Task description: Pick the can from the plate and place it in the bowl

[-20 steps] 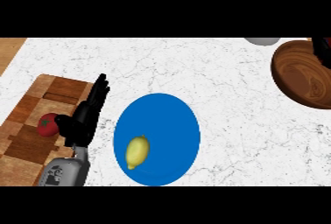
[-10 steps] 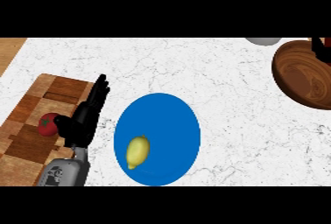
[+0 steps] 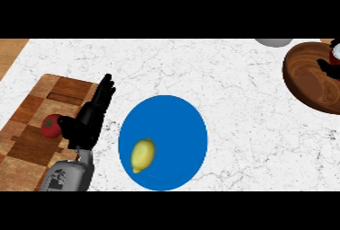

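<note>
A blue plate (image 3: 172, 130) lies in the middle of the counter with a yellow lemon (image 3: 142, 155) on its lower left part. No can is on the plate. At the right edge stands a brown wooden bowl (image 3: 309, 83). Over the bowl's far right side a small red and white thing, probably the can (image 3: 334, 51), shows at the picture's edge. My right hand (image 3: 330, 68) is black and mostly cut off, and sits right against it. My left hand (image 3: 90, 119) rests open, fingers straight, over the wooden cutting board.
A wooden cutting board (image 3: 40, 134) lies at the left with a red tomato (image 3: 51, 126) on it, just left of my left hand. A grey rounded object (image 3: 274, 42) pokes in at the top right. White marble counter (image 3: 246, 148) lies between plate and bowl.
</note>
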Controlling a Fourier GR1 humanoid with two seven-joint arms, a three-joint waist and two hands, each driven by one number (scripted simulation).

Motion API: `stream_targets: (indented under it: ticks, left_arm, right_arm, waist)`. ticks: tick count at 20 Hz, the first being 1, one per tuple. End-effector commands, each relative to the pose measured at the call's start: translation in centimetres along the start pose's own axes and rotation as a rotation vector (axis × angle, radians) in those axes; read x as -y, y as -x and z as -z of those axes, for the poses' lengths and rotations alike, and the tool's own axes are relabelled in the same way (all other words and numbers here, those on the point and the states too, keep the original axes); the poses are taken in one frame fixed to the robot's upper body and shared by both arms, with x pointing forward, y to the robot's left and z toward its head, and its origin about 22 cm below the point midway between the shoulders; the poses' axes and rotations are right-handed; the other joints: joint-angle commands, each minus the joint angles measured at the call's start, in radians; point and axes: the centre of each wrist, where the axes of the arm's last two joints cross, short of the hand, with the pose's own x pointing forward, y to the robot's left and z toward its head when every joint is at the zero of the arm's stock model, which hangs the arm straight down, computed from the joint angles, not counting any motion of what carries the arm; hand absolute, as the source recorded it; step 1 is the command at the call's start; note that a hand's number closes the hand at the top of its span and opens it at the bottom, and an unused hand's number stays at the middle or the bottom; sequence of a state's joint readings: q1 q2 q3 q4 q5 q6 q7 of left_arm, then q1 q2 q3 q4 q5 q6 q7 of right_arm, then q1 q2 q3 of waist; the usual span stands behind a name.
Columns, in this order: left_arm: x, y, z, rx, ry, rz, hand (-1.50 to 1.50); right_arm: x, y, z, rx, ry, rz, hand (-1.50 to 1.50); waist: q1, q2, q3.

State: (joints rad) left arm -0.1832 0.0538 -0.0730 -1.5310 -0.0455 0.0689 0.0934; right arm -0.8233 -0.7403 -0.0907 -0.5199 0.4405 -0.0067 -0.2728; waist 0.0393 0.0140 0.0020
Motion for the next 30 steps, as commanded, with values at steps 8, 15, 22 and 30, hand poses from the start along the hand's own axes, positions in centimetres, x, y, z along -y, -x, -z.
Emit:
stream_targets:
  ticks: [8, 15, 22, 30]
  left_arm:
    - [-0.2, 0.2, -0.7, -0.004, -0.010, -0.006, 0.00]
    - [-1.1, 0.5, -1.5, -0.010, -0.008, 0.007, 0.00]
    - [-0.6, 1.8, -1.6, -0.011, -0.015, 0.000, 0.00]
    - [0.6, 0.2, -2.3, -0.009, -0.016, -0.009, 0.00]
  right_arm:
    - [-2.8, 2.6, -0.6, 0.150, -0.052, 0.308, -1.50]
    - [2.5, 2.9, -0.3, 0.158, 0.134, 0.500, -1.50]
    - [5.9, 6.3, -2.8, 0.093, 0.084, 0.641, -1.50]
    - [8.2, 10.5, -7.0, 0.143, 0.019, 0.761, -1.50]
  waist:
    - [-0.005, -0.003, 0.001]
    - [-0.007, -0.004, 0.000]
    - [-0.021, -0.006, -0.001]
    - [-0.024, -0.010, 0.000]
